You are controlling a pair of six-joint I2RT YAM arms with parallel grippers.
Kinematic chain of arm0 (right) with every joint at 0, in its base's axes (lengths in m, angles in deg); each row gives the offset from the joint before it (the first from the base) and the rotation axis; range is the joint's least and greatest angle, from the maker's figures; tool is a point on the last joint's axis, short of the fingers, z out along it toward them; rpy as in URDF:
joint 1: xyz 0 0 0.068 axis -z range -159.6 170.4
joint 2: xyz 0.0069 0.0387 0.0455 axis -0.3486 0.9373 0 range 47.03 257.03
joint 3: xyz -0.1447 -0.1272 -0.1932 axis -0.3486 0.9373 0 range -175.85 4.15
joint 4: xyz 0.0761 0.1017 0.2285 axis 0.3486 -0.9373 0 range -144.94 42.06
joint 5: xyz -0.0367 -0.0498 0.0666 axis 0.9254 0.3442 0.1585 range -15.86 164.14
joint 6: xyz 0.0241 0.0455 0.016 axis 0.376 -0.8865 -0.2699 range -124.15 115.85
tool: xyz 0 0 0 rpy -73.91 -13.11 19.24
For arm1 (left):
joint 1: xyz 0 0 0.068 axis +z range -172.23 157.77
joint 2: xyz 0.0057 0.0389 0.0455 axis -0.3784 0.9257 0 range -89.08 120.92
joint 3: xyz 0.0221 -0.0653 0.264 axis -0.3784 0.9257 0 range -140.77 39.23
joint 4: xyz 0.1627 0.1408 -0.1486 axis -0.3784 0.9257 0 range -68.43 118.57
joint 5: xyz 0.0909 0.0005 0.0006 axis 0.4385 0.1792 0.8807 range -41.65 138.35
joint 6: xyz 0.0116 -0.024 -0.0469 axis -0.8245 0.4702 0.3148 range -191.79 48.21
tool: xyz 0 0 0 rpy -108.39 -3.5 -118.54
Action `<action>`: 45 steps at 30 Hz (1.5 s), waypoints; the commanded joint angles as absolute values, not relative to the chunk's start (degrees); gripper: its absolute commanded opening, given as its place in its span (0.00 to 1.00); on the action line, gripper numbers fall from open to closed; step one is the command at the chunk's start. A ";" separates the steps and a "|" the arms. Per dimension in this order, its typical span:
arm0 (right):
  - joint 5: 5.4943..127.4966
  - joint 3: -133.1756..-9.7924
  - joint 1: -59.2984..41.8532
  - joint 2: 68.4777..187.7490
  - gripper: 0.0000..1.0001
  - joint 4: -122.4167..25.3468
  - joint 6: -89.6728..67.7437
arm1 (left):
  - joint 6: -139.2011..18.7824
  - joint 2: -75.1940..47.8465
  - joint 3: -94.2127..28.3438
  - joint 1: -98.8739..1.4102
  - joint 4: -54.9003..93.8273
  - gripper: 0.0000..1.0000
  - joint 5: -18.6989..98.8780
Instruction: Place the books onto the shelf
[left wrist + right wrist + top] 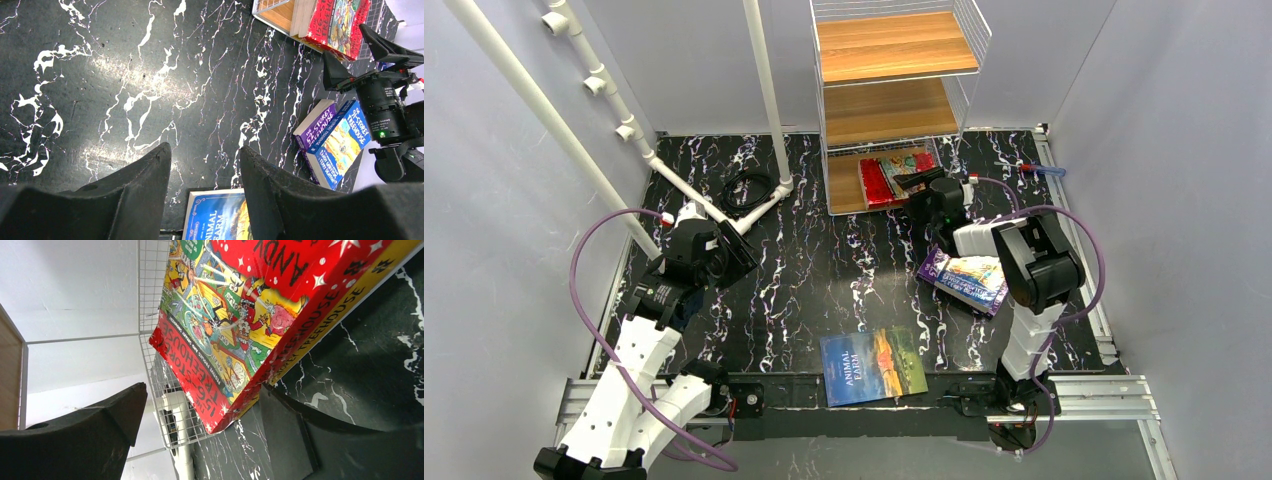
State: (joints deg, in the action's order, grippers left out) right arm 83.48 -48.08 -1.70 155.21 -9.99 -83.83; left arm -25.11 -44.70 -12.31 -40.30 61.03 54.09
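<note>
The shelf [894,50] stands at the back centre. A red book [882,182] lies on its bottom board, its near corner jutting past the edge. My right gripper [912,184] sits at that corner. In the right wrist view its jaws [202,390] stand wide open around the red book's corner [235,355], the right finger close to the spine, the left one well apart. A blue book [974,278] lies on a purple one [936,266] beside the right arm. Animal Farm [872,366] lies at the table's front edge. My left gripper [739,255] hovers half open and empty [205,149].
A white pipe frame [764,90] leans across the back left, with a coiled black cable [749,188] at its foot. Grey walls close in both sides. In the left wrist view the right arm's camera and fingers [380,95] stand between the shelf [272,12] and the stacked books [345,145].
</note>
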 commanded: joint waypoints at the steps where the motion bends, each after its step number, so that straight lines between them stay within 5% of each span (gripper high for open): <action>1: 83.19 -51.35 -1.37 156.69 0.90 -5.82 -83.71 | -25.29 -45.07 -13.24 -39.98 61.44 0.51 54.50; 45: 76.08 -52.43 -2.99 158.95 0.89 -2.65 -85.91 | -24.72 -44.93 -13.08 -39.94 60.93 0.51 54.06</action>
State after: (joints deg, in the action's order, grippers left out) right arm 76.86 -49.78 -2.77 157.73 -5.77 -85.45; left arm -24.65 -44.70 -12.29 -40.30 60.81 53.89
